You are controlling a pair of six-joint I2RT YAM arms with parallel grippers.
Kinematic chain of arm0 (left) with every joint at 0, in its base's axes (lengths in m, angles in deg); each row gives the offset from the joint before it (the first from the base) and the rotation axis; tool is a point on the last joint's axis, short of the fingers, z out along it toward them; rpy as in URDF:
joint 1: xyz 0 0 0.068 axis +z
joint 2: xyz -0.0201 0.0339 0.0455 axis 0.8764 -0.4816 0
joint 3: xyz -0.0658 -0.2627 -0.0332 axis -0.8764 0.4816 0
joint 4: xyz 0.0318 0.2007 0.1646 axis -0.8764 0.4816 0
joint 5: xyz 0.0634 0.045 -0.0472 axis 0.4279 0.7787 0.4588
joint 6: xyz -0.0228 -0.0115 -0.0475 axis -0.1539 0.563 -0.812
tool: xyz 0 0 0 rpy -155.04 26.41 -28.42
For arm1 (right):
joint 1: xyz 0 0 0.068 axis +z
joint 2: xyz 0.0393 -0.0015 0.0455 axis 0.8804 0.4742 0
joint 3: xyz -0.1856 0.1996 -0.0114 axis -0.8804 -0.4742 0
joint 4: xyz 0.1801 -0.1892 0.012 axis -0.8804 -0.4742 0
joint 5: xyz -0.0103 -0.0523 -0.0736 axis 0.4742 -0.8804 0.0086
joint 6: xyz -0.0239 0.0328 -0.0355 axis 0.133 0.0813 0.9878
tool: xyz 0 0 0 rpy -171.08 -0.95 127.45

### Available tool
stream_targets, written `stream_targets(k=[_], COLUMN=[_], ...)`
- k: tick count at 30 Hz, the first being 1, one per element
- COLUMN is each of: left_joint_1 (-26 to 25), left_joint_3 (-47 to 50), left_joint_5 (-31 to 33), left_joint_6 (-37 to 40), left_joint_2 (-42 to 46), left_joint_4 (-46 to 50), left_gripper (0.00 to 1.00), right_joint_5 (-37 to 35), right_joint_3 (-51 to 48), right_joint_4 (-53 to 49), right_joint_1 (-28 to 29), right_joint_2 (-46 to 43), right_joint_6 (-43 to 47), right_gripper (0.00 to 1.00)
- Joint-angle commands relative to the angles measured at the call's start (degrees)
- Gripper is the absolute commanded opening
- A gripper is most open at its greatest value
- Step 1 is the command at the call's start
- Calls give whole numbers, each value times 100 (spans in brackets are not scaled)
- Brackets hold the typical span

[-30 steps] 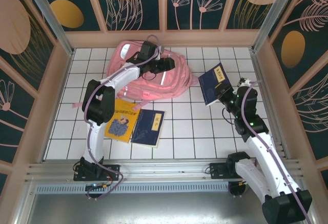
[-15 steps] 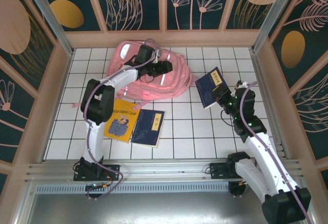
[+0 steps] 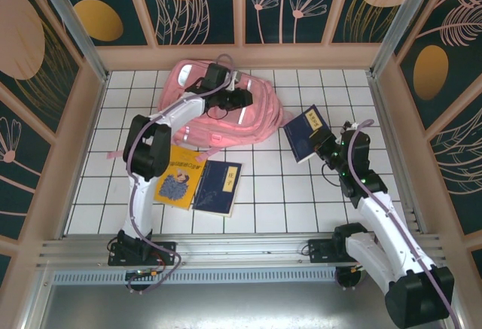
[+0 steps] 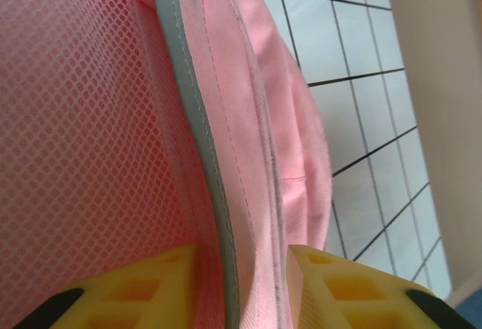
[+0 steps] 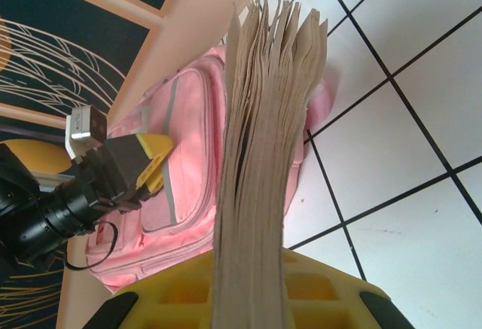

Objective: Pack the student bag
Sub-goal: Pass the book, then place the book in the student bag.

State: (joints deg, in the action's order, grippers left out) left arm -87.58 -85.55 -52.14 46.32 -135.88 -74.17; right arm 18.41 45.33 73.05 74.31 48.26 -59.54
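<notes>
The pink student bag (image 3: 256, 118) lies at the back of the tiled table, left of centre. My left gripper (image 3: 242, 97) is on top of it. In the left wrist view its yellow fingers (image 4: 331, 284) press a fold of the bag's pink fabric (image 4: 248, 156) with a grey strip between them, next to the pink mesh (image 4: 90, 118). My right gripper (image 3: 325, 142) is shut on a dark blue book (image 3: 305, 132), held off the table just right of the bag. In the right wrist view the book's page edges (image 5: 263, 156) stand up from the jaws, with the bag (image 5: 196, 118) and the left gripper (image 5: 147, 159) behind.
A yellow book (image 3: 178, 177) and a second blue book (image 3: 220, 186) lie side by side at the front left of the table. Wooden walls close in the back and both sides. Bare white tiles (image 3: 286, 193) lie between the books and the right arm.
The right gripper has lowered the blue book a little, beside the bag. The left gripper's jaws have narrowed onto the bag's fabric.
</notes>
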Motion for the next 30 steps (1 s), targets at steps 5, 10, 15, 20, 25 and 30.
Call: stream_targets(k=[5, 10, 15, 20, 25, 30], left_joint_1=[-252, -338, -334, -266, 175, 937], left_joint_3=[-1221, -1747, -2019, -1894, -790, 616], left_joint_5=[648, 700, 106, -668, -1434, -2535], left_joint_6=[925, 1169, 1281, 1366, 1023, -113], left_joint_2=[-684, -792, -124, 1010, 2407, 3484], left_joint_4=[1524, 1873, 1804, 1653, 735, -1169], left_gripper=[29, 0, 0, 0, 0, 0], right_joint_5=[170, -85, -767, -398, 575, 2225], right_joint_3=[59, 507, 1106, 1248, 1309, 1335], right_joint_4=[377, -158, -1053, -1074, -863, -248], right_joint_1=[-50, -52, -82, -375, -756, -956], right_joint_2=[-24, -33, 43, 87, 279, 582], right_joint_6=[26, 256, 703, 817, 845, 935], right_gripper=[0, 0, 0, 0, 0, 0])
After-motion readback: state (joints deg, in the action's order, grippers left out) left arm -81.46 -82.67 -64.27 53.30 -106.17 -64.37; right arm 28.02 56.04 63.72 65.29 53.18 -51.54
